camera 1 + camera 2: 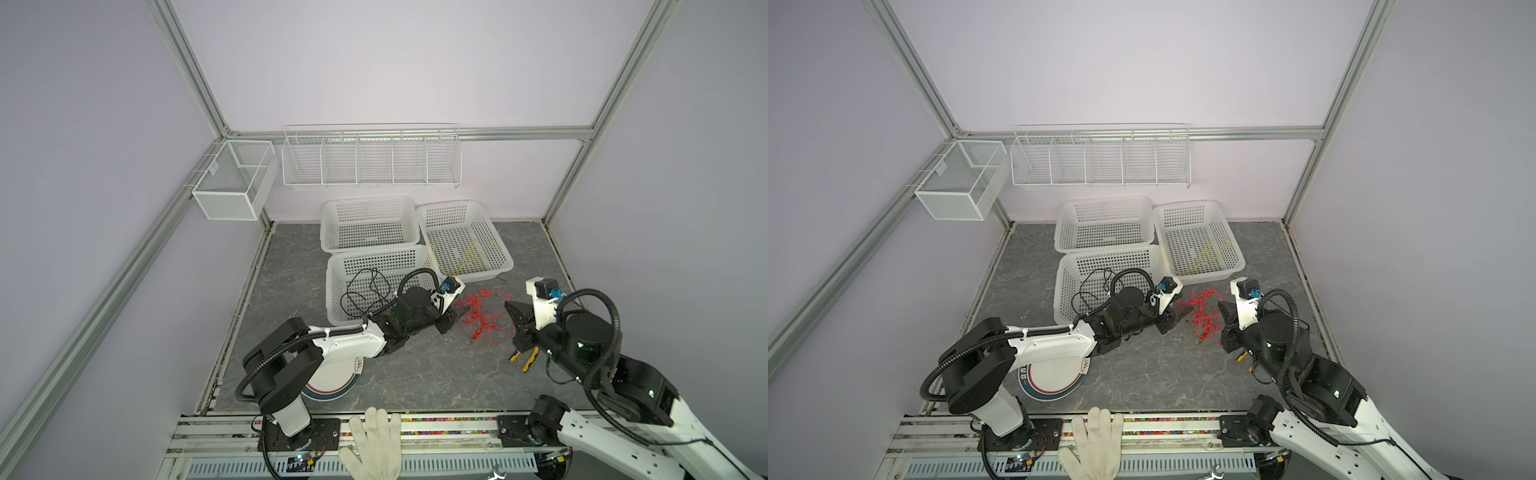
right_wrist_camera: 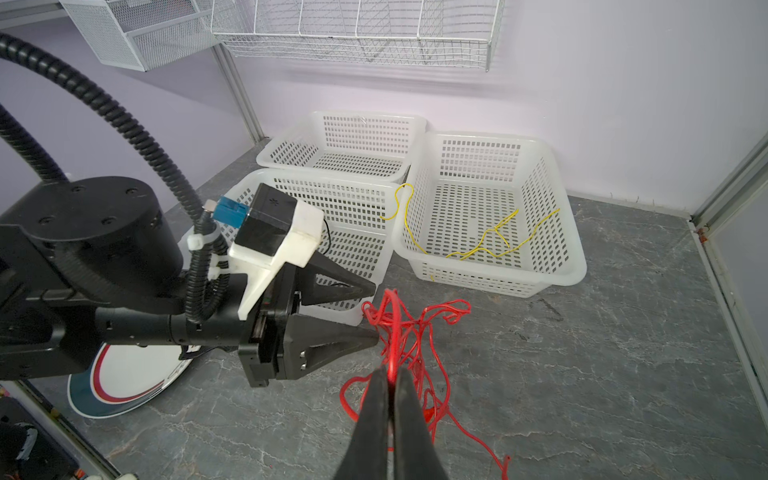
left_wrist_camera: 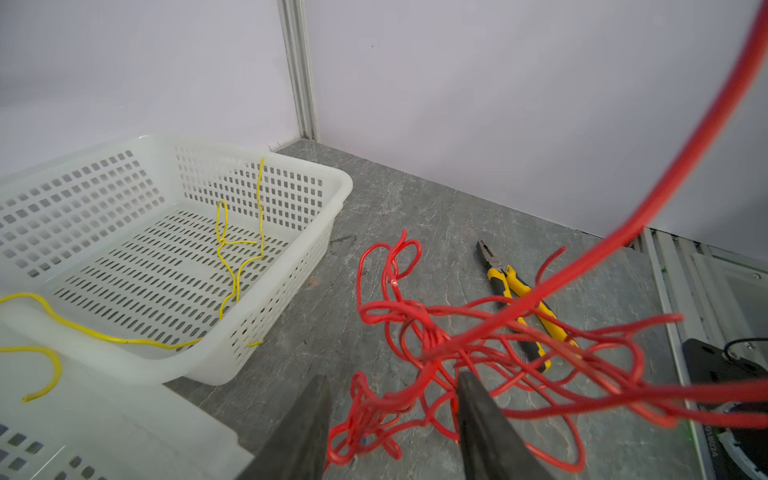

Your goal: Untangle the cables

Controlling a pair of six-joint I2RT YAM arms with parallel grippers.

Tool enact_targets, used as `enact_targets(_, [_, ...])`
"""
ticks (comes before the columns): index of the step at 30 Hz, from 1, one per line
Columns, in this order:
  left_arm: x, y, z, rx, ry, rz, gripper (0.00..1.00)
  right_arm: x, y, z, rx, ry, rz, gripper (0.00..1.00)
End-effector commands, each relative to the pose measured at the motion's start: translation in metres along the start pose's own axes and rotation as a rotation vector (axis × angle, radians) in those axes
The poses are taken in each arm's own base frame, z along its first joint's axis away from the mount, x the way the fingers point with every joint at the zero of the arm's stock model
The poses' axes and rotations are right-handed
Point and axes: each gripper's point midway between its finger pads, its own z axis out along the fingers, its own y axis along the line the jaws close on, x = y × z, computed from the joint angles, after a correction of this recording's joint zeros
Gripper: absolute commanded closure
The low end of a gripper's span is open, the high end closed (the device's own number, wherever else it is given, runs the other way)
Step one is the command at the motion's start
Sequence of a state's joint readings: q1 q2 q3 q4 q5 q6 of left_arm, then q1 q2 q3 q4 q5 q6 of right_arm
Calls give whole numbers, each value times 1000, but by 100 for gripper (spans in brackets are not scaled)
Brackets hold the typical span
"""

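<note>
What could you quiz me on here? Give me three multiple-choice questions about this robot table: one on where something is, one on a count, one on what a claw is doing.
1. Where does the yellow cable lie?
A. Mostly in the right-hand basket
B. On the plate
C. In the wall rack

2. How many white baskets stand on the table?
A. Two
B. Three
C. Five

3. What is the right gripper doing?
A. Standing wide open
B. Pinching a strand of the red cable
C. Holding the pliers

Answers:
1 A: its loops rest on that basket's floor, with one end draped over the rim.
2 B: both top views show two at the back and one in front.
3 B: the right wrist view shows it closed on a red strand.
</note>
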State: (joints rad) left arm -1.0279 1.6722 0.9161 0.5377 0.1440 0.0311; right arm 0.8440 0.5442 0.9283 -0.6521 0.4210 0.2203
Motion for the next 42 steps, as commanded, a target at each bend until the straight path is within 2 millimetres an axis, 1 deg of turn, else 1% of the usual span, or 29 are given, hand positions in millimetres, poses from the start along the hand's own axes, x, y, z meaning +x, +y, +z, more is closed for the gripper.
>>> enact_targets(1, [-16, -7, 3, 40, -57, 12, 55, -17, 4, 0, -19, -65, 23, 94])
enact_targets(3, [-13, -5, 4, 32, -50, 14, 60, -18, 4, 1, -12, -67, 17, 93])
enact_targets(5, [-8, -4, 5, 27, -39, 6, 61, -21, 3, 1, -5, -68, 13, 93])
enact_targets(6, [-5, -4, 6, 26, -34, 0, 63, -22, 3, 0, -5, -71, 12, 93])
enact_targets(10, [3, -5, 9, 34, -9, -13, 65, -29, 1, -5, -6, -108, 25, 92])
enact_targets(12, [5, -4, 10, 32, -6, -18, 68, -33, 1, -9, -12, -129, 29, 92])
enact_targets(16, [6, -4, 12, 29, -11, -24, 78, -39, 0, -15, -19, -162, 36, 92])
enact_targets(18, [2, -3, 13, 27, -26, -25, 83, -40, 0, -15, -16, -159, 29, 92])
enact_targets(21, [-4, -3, 15, 32, -45, -30, 100, -36, -3, -11, 12, -141, 16, 92])
enact_targets(23, [-8, -4, 16, 40, -47, -34, 100, -33, -9, -6, 55, -124, 11, 91])
enact_targets(27, [-20, -11, 12, 72, -62, -42, 100, -21, -22, 9, 165, -76, -6, 91])
enact_targets(31, [-36, -18, 2, 106, -96, -55, 100, -8, -29, 31, 230, -39, -15, 90])
enact_targets(33, [-43, -20, -4, 117, -110, -59, 100, -6, -36, 40, 270, -21, 2, 90])
enact_targets(34, [-46, -21, -8, 117, -114, -62, 100, 7, -41, 49, 296, 15, 3, 90])
enact_targets(39, [-57, -23, -23, 116, -132, -60, 100, 37, -64, 80, 328, 118, 114, 93])
enact_targets(42, [-61, -25, -32, 120, -132, -52, 100, 58, -82, 94, 358, 173, 192, 94])
